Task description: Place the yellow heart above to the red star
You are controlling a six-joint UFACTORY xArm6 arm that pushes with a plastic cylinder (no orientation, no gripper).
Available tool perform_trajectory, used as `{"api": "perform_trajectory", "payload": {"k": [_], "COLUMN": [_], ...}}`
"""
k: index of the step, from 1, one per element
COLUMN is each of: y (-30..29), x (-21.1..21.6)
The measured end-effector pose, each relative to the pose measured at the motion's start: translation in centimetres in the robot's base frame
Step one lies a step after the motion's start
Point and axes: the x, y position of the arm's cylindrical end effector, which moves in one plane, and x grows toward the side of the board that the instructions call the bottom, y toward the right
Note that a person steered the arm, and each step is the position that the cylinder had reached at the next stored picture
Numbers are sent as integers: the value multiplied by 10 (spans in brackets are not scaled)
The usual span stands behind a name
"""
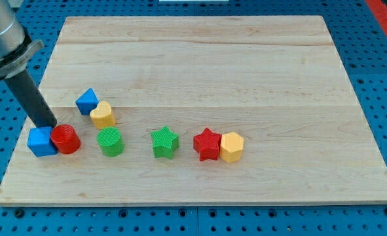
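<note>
- Currently, the rod's tip (pixel 49 124) rests at the board's left end, at the upper edge of the blue cube (pixel 42 141) and the red cylinder (pixel 66 139), which touch each other.
- The arm carries no pincer at all (only the straight rod), so there is nothing to open, close or grip; all work is done by pushing.
- The yellow heart (pixel 103 115) lies just to the view's right of the tip, pressed against the blue block (pixel 86 101) on its upper left; its heart outline is hard to confirm at this angle, but it appears to be the task piece.
- The red star (pixel 207 144) sits well apart, right of centre, touching the yellow hexagon (pixel 232 147).
- Recommended approach: bring the tip round to the heart's left side, between it and the blue block, and push toward the view's right along the bare strip of wooden board (pixel 200 65) above the row.
- Keep the path above the green cylinder (pixel 110 141) and green star (pixel 164 143), so neither is clipped.
- Stop with the heart directly above the red star, without nudging it.
</note>
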Motion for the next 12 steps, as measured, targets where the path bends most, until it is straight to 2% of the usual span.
{"api": "perform_trajectory", "payload": {"k": [4, 5, 7, 8, 9, 12], "y": [-3, 30, 152, 194, 199, 219], "x": [-17, -17, -17, -19, -43, -53]}}
